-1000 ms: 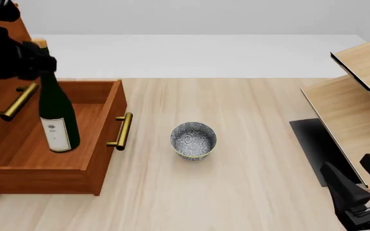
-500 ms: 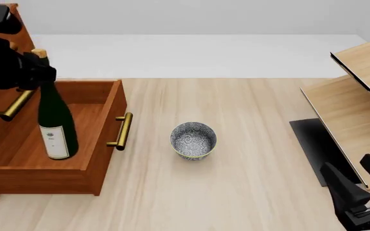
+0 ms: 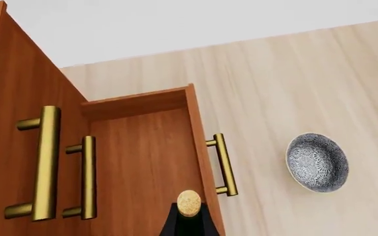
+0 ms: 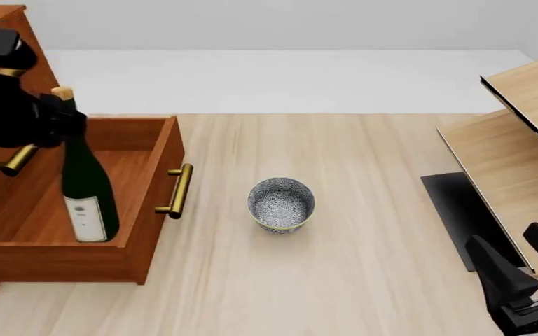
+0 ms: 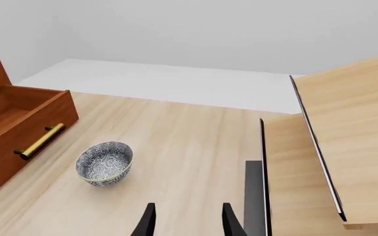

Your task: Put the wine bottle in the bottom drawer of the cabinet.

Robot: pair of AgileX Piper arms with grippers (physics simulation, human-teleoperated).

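Wine bottle (image 4: 84,183) upright inside the open bottom drawer (image 4: 148,189) of the cabinet (image 4: 17,42), left gripper (image 4: 50,115) at its neck, jaws' grip unclear, patterned bowl (image 4: 281,204) on counter (image 4: 344,231), right gripper (image 5: 185,221) jaws apart, empty.

Tabletop (image 4: 372,231): pale wood, grain running away from the camera, evenly lit. Floor (image 4: 288,80): flat white strip past the tabletop's far edge. Wall (image 4: 288,21): plain light grey, no windows. Shelf unit (image 4: 517,161): light wood, slanted boards with dark edges, at the right side of the tabletop. Bowl (image 4: 281,204): blue-and-white patterned, mid-tabletop.
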